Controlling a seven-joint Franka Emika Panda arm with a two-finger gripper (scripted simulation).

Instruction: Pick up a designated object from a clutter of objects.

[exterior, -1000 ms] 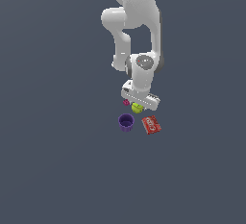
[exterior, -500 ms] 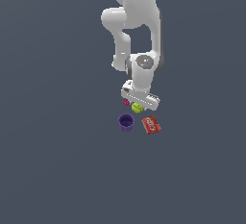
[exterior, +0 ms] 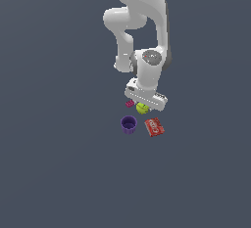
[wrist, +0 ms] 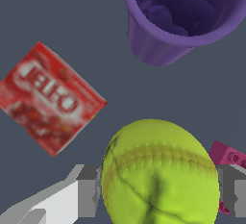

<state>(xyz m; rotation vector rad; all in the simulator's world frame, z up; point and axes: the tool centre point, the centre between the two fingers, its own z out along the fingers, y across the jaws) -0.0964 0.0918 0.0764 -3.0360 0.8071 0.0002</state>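
Note:
The designated object, a yellow-green ball with thin seams, sits between my gripper's two fingers. One grey pad presses its side and the other pad meets the opposite side, so the gripper is shut on it. In the exterior view the ball shows just under the white hand, and the gripper is low over the clutter of objects. The ball has just been lifted off the floor.
A purple cup stands close in front of the ball. A flat red packet lies beside it. A small magenta studded brick sits against the ball by one finger.

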